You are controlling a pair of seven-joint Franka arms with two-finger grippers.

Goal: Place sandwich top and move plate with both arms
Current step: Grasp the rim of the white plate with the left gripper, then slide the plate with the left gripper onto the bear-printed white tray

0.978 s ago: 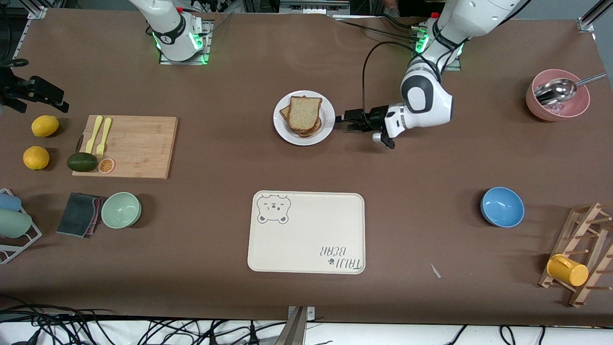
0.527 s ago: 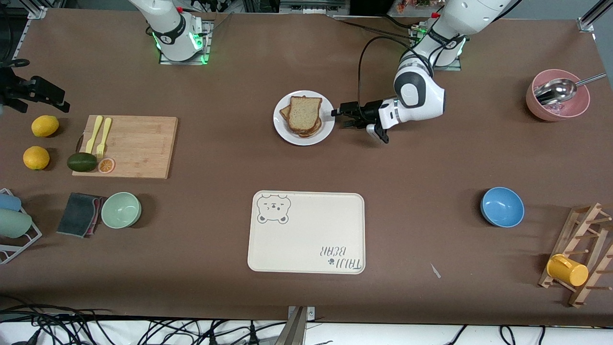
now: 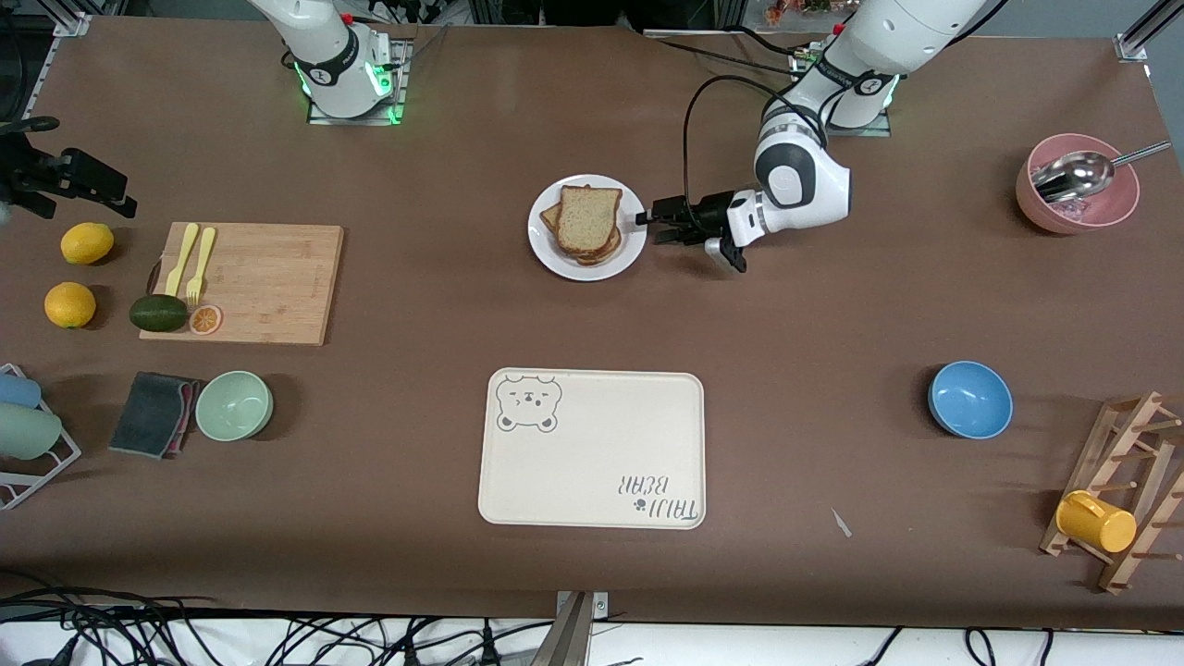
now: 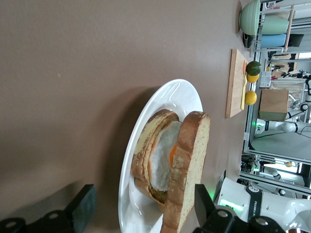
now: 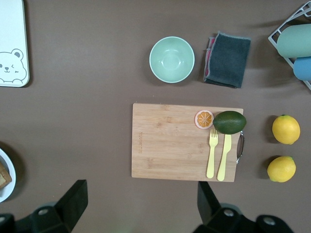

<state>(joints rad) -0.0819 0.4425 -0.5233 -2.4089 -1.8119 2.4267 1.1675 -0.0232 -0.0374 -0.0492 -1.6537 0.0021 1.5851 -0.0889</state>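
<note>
The white plate (image 3: 558,261) stands midway between the two bases, nearer to them than the tray. On it is a sandwich; the sandwich top (image 3: 588,216), a speckled tan slice, lies uppermost. The left wrist view shows this slice (image 4: 190,165) over a fried egg (image 4: 163,150) and lower bread on the plate (image 4: 180,90). My left gripper (image 3: 645,222) is low at the plate's rim on the left arm's end, open, one finger (image 4: 83,206) below the rim's level and one (image 4: 203,200) above the top slice. My right gripper (image 5: 142,196) hangs open high over bare table beside the cutting board (image 5: 187,145).
The cream bear-print tray (image 3: 592,449) lies nearer the front camera than the plate. Toward the right arm's end are a cutting board (image 3: 264,282) with an avocado and cutlery, two lemons and a green bowl (image 3: 233,405). A blue bowl (image 3: 969,399), a pink bowl (image 3: 1078,199) and a mug rack (image 3: 1119,490) stand toward the left arm's end.
My left gripper has slid across the table toward the plate and now reaches its rim. The plate and sandwich have not moved.
</note>
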